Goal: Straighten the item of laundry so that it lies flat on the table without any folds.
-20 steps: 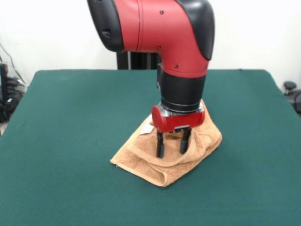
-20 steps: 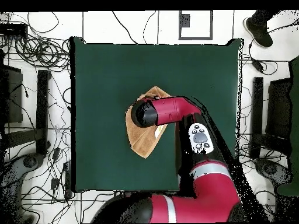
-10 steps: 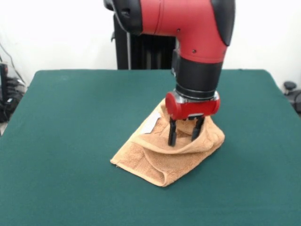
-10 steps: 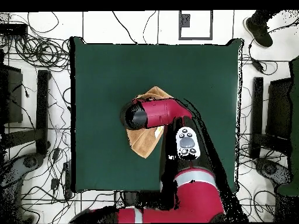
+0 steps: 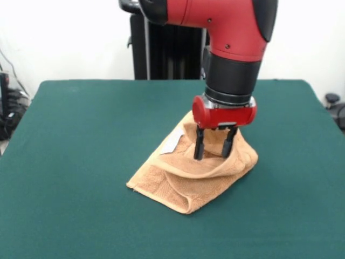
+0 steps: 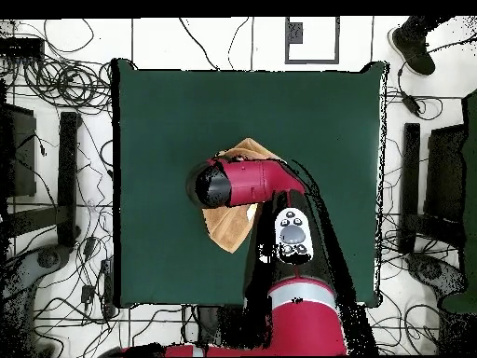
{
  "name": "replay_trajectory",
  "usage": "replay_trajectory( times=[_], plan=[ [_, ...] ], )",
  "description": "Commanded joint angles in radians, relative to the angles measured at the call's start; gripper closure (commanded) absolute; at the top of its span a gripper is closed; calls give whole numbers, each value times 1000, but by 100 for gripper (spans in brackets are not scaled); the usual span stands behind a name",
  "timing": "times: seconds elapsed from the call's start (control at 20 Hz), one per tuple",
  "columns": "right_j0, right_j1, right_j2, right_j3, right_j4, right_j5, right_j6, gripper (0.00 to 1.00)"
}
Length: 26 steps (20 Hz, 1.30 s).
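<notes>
while the arm points straight down, its pincer (image 5: 214, 150) hangs open over the crumpled towel (image 5: 188, 178).

Cables (image 6: 56, 79) lying tangled on white floor (image 6: 214, 42); black shoe (image 6: 412, 48) sitting top right; dark chair (image 6: 461, 214) at right edge.

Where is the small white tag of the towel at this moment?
In the front view, the white tag lies on the towel's upper left fold, just left of the open gripper, near the table's middle.
</notes>
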Motion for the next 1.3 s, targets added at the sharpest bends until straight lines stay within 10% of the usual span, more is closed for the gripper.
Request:
replay_trajectory(
  times=[0.05,1.3],
  plan=[
    [43,57,-17,82,63,70,252,0],
    [-86,160,98,198,215,-144,234,0]
  ],
)
